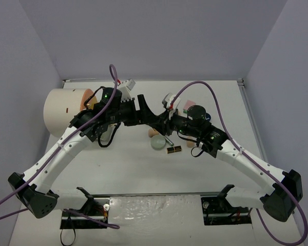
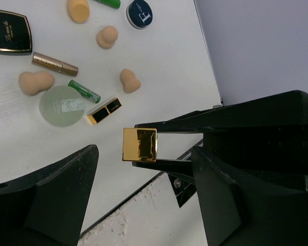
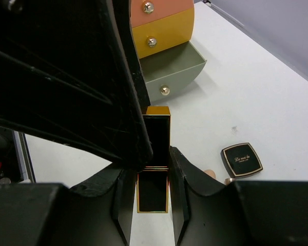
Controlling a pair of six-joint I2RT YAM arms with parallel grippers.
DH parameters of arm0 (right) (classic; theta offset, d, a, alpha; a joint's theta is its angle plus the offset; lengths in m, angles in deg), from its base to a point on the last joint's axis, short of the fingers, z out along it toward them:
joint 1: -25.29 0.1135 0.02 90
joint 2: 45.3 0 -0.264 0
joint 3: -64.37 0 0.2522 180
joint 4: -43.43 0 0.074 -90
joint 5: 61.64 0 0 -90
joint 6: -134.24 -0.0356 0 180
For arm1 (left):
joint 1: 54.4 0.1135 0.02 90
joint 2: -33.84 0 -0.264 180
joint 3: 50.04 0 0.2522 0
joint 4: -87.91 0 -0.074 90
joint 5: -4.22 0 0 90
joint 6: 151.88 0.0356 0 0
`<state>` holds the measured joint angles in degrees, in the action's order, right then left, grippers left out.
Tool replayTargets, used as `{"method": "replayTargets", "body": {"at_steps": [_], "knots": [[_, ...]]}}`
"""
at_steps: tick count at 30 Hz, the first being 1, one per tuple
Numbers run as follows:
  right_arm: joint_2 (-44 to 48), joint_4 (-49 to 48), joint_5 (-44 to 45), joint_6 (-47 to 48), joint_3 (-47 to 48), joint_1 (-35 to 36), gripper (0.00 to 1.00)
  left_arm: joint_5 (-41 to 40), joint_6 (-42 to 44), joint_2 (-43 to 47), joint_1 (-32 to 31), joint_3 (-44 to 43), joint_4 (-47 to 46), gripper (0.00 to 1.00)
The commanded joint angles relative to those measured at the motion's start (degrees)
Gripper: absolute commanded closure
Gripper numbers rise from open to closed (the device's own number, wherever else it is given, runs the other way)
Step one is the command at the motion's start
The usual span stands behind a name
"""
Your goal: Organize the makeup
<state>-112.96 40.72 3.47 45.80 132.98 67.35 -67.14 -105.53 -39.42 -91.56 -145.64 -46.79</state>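
My right gripper (image 3: 153, 164) is shut on a black-and-gold lipstick (image 3: 154, 189) and holds it in the air, gold end forward. My left gripper (image 2: 145, 154) is open, and the lipstick's gold end (image 2: 139, 145) sits at its mouth between the two fingers. The grippers meet above the table's middle in the top view, left (image 1: 151, 114) and right (image 1: 163, 120). Below lie a black square compact (image 2: 7, 32), a gold tube (image 2: 55, 63), peach sponges (image 2: 36, 82), a pale green disc (image 2: 62, 105), a green tube (image 2: 84, 91), another lipstick (image 2: 104, 110) and a dark round compact (image 2: 141, 13).
The large cream cylinder (image 1: 61, 110) lies at the back left. Its front holds orange, yellow and grey-green drawers, and the grey-green drawer (image 3: 174, 66) stands open. A pink pad (image 1: 187, 105) lies behind the right arm. The table's near edge (image 2: 159, 184) shows below the grippers.
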Motion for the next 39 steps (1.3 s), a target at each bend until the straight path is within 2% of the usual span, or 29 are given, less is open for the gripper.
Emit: {"method": "replayTargets", "body": {"at_steps": [1,6,10,15,18,20,22,26,29,30,34,35,36,37,39], "knots": [[1.26,-6.61,-1.96,-0.56,1.78,0.4,1.0,0.46,-1.42,0.52,-0.2,-0.73,-5.56,0.32],[1.92,-6.99,-2.0,-0.85,0.96,0.39,0.99,0.17,-1.71,0.32,-0.2,-0.24,-6.6,0.44],[2.18,-7.15,-2.0,-1.1,0.54,0.47,0.99,0.57,-2.54,0.57,-0.21,1.01,-8.02,0.58],[2.21,-7.47,-2.09,-1.2,0.35,0.47,0.98,1.3,-3.05,0.49,-0.2,2.3,-9.08,0.68],[2.29,-7.61,-2.0,-1.2,0.17,0.48,0.95,1.2,-2.97,0.6,-0.2,2.67,-9.37,0.79],[2.36,-7.5,-1.94,-1.2,0.11,0.48,0.87,0.9,-2.32,0.78,-0.2,2.56,-9.25,0.87],[2.27,-7.06,-1.79,-1.2,0.17,0.47,0.69,0.14,-1.13,1.12,-0.2,2.35,-8.99,0.98],[2.01,-4.27,-0.31,-0.94,0.7,0.39,0.23,-3.09,2.53,1.54,-0.2,0.36,-4.91,1.0],[2.16,-1.87,2.65,-0.7,1.29,0.27,0.03,-9.18,7.54,1.6,-0.17,-1.21,-1.0,1.0],[2.35,-0.99,3.36,-0.57,1.4,0.21,0.0,-11.83,9.28,1.67,-0.11,-1.69,0.48,1.0],[3.58,2.42,8.95,-0.6,1.22,0.0,0.0,-24.67,17.05,1.56,-0.02,-3.52,6.88,1.0],[4.54,3.57,10.55,-0.69,0.83,-0.15,0.0,-33.23,19.89,1.22,-0.02,-3.94,8.73,1.0],[4.72,4.23,10.98,-0.8,0.48,-0.24,0.0,-34.7,20.62,0.81,-0.02,-3.86,9.26,1.0],[5.61,5.06,13.14,-1.03,-0.25,-0.29,0.0,-42.01,24.33,0.14,-0.02,-3.42,8.93,1.0],[6.81,5.71,15.47,-1.5,-1.54,-0.39,0.0,-51.38,29.46,-0.83,0.06,-1.45,6.23,1.0]]}}
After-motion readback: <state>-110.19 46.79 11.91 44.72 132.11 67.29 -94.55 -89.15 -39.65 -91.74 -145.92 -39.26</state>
